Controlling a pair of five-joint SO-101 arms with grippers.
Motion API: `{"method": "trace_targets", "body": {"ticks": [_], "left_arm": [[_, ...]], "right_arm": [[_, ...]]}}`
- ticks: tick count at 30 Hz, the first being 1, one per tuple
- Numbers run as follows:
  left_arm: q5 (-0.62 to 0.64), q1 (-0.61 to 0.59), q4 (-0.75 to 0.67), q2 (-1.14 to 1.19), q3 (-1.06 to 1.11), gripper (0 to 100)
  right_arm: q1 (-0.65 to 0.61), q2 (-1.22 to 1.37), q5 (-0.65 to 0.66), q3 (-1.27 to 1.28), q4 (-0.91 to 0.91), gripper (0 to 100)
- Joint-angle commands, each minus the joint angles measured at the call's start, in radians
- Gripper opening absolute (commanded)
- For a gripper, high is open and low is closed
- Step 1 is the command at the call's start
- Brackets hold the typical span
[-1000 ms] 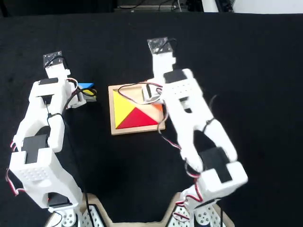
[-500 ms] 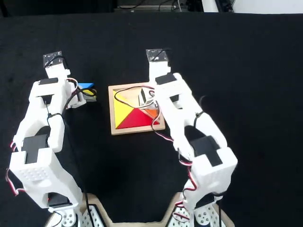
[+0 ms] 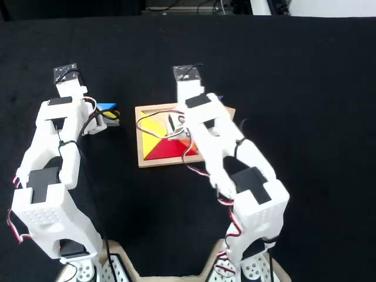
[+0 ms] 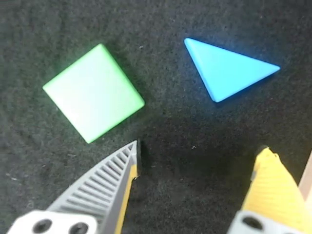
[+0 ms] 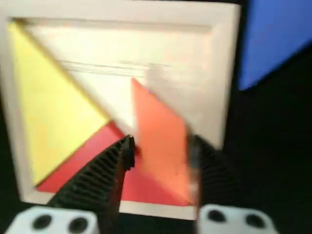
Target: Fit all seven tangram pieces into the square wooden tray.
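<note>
Releasing orange parallelogram piece (image 5: pixel 158 126), right gripper (image 5: pixel 161 144) hangs over middle of square wooden tray (image 5: pixel 222 73), jaws opening at piece's two sides. Large yellow triangle (image 5: pixel 53 102) lies in tray's 9 o'clock part. Large red triangle (image 5: pixel 146 187) lies in 6 o'clock part, edge to edge with yellow. Dark blue piece (image 5: pixel 273 39) on black cloth (image 3: pixel 305 70), just off tray's 1 o'clock corner. Left gripper (image 4: pixel 201 148) at tray's 9 o'clock, jaws apart, nothing between. Green square (image 4: pixel 93 92) and light blue triangle (image 4: pixel 226 68) lie on cloth near its fingertips, apart from each other.

black table cover (image 3: pixel 317 88) | dark cables (image 3: pixel 176 7) at far edge | tan board (image 3: pixel 170 279) at near edge
</note>
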Motion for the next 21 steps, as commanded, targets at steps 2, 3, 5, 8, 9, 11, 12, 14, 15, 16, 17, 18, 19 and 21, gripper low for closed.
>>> {"method": "trace_targets", "body": {"ticks": [2, 3, 5, 8, 9, 11, 12, 14, 15, 16, 17, 18, 19, 21], "left_arm": [[0.008, -0.016, -0.012, -0.058, -0.008, 36], [0.008, -0.016, -0.012, -0.058, -0.008, 36], [0.008, -0.016, -0.012, -0.058, -0.008, 36], [0.008, -0.016, -0.012, -0.058, -0.008, 36], [0.008, -0.016, -0.012, -0.058, -0.008, 36], [0.008, -0.016, -0.012, -0.058, -0.008, 36], [0.008, -0.016, -0.012, -0.058, -0.008, 36], [0.008, -0.016, -0.012, -0.058, -0.008, 36], [0.008, -0.016, -0.012, -0.058, -0.008, 36], [0.008, -0.016, -0.012, -0.058, -0.008, 36], [0.008, -0.016, -0.012, -0.058, -0.008, 36], [0.008, -0.016, -0.012, -0.058, -0.008, 36], [0.008, -0.016, -0.012, -0.058, -0.008, 36], [0.008, -0.016, -0.014, -0.058, -0.008, 36]], "right_arm": [[-0.031, -0.012, 0.084, -0.050, 0.015, 22.6], [-0.029, -0.013, 0.098, -0.058, 0.017, 21.7], [-0.021, -0.036, 0.109, -0.073, 0.035, 21.4], [0.009, -0.096, 0.109, -0.094, 0.051, 21.2], [0.015, -0.113, 0.112, -0.099, 0.041, 21.1], [0.017, -0.122, 0.163, -0.101, -0.002, 19.5], [0.015, -0.117, 0.193, -0.104, -0.032, 16.8], [0.015, -0.091, 0.235, -0.105, -0.112, 8.7], [0.015, -0.071, 0.250, -0.110, -0.143, 4.9], [0.014, -0.050, 0.264, -0.122, -0.157, 2.3], [0.012, -0.024, 0.276, -0.139, -0.155, 1.1], [0.012, 0.004, 0.285, -0.159, -0.150, 1.6], [0.015, 0.033, 0.290, -0.183, -0.135, 2.6], [0.021, 0.091, 0.290, -0.243, -0.106, 4.8]]}}
